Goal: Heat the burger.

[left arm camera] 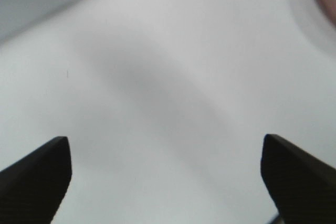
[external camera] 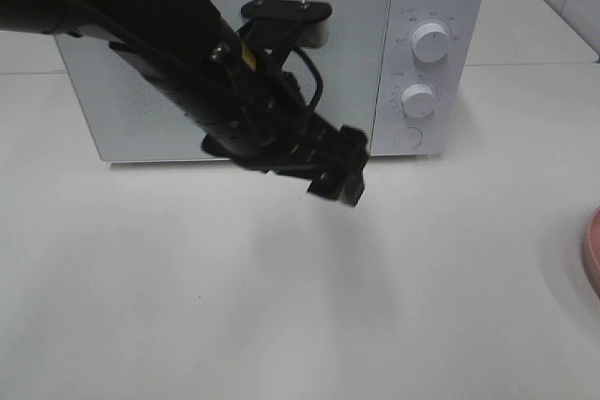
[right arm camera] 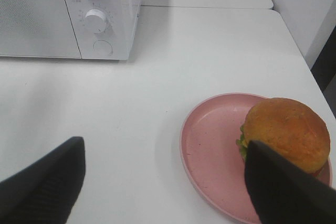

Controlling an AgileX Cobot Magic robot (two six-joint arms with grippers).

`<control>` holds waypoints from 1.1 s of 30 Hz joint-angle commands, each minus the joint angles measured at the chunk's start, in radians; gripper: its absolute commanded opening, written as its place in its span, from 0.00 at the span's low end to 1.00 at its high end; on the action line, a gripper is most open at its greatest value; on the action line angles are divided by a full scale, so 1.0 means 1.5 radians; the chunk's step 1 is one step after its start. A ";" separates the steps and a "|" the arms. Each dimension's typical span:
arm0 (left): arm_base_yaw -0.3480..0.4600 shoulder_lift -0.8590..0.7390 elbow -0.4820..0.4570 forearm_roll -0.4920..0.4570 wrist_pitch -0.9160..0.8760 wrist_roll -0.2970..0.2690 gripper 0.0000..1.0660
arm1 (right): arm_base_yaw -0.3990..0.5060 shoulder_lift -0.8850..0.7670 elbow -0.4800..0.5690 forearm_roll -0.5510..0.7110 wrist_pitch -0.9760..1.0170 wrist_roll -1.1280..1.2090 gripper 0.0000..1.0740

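Apparently the burger (right arm camera: pixel 286 132) sits toward its pink plate's (right arm camera: pixel 210 145) far rim.

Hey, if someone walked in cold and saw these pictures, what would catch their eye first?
Probably the black left arm, its gripper hanging in front of the closed white microwave at the back of the table. Next, the burger, sitting on the pink plate off to the right, near the table's edge, beneath the open right gripper.

Burger (right arm camera: pixel 287 129) on plate (right arm camera: pixel 210 145), microwave (external camera: pixel 281 44) behind, probably well apart
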 commanded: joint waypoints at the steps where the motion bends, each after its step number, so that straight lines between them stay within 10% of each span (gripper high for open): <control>1: 0.003 -0.047 0.002 0.037 0.231 -0.005 0.92 | -0.004 -0.023 0.001 0.001 -0.004 -0.006 0.70; 11: 0.037 -0.165 0.027 0.208 0.425 -0.089 0.92 | -0.004 -0.023 0.001 0.001 -0.004 -0.006 0.70; 24: 0.460 -0.514 0.256 0.200 0.421 -0.087 0.92 | -0.004 -0.023 0.001 0.001 -0.004 -0.006 0.70; 33: 0.499 -0.769 0.369 0.202 0.375 -0.083 0.92 | -0.004 -0.023 0.001 0.001 -0.004 -0.006 0.70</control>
